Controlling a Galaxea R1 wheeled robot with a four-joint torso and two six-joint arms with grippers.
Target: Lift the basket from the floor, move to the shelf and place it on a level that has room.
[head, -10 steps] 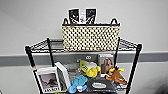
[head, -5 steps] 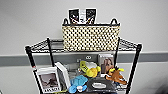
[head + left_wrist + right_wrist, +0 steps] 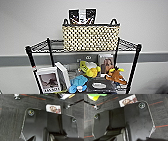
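The cream woven basket (image 3: 90,37) with a dark rim and two black loop handles stands upright on the uppermost level (image 3: 41,46) of the black wire shelf (image 3: 30,57), against the grey wall. Nothing touches the basket. Dark printed packs (image 3: 82,16) stick up out of it. Both wrist views look down on the dark grey striped carpet floor (image 3: 11,119) (image 3: 161,112) past the robot's dark plate.
The tier below holds a white box (image 3: 48,80), a blue toy (image 3: 78,83), a yellow plush (image 3: 90,69), a brown toy (image 3: 115,76), a framed picture (image 3: 106,63) and a black box (image 3: 100,85). A printed card (image 3: 53,109) (image 3: 127,100) lies on the carpet by a shelf castor (image 3: 67,106).
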